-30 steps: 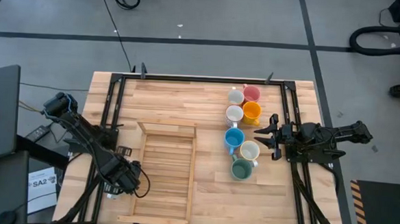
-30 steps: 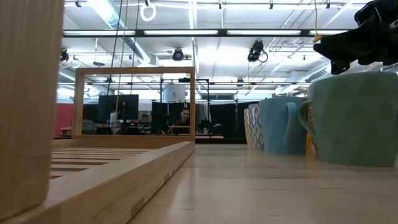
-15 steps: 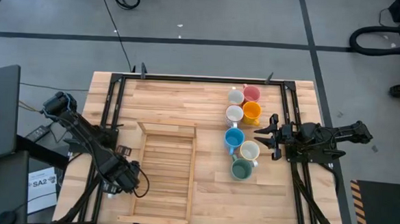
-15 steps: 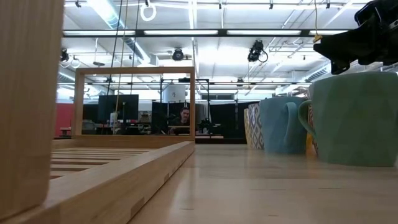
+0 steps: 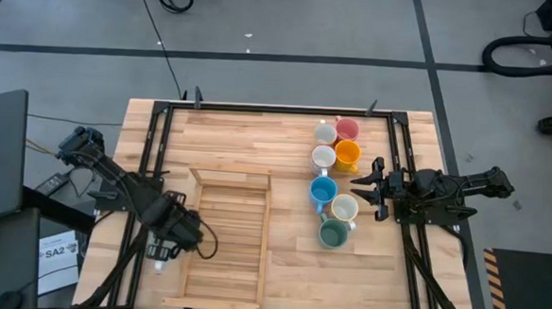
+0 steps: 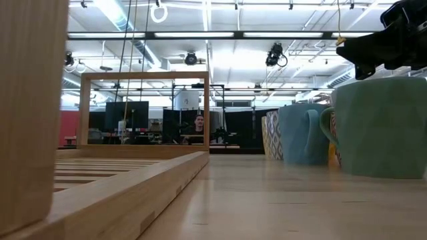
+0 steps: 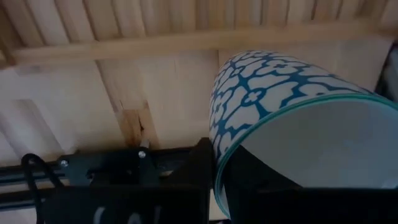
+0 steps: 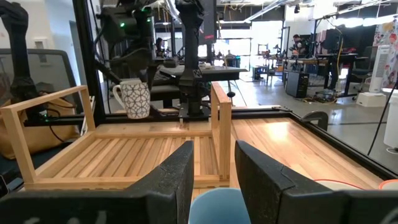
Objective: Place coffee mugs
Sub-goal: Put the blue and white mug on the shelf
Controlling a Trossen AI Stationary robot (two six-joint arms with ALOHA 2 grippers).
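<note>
At the table's right side, seven coffee mugs (image 5: 334, 181) in a cluster; an eighth in the left gripper (image 5: 164, 250)

Patterned white mug (image 8: 135, 98) is clamped in the left jaws, lifted at the wooden slatted tray's (image 5: 226, 237) 9 o'clock edge; the tray holds nothing visible. The right gripper (image 5: 361, 190) hovers at 3 o'clock of the blue mug (image 5: 322, 191), fingers parted and holding nothing, with the cream mug (image 5: 344, 207) and teal-green mug (image 5: 332, 235) close by at its 7 o'clock

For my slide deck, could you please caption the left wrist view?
Left gripper shut on a white ceramic mug with teal floral pattern, beside the slatted wooden rack.
</note>
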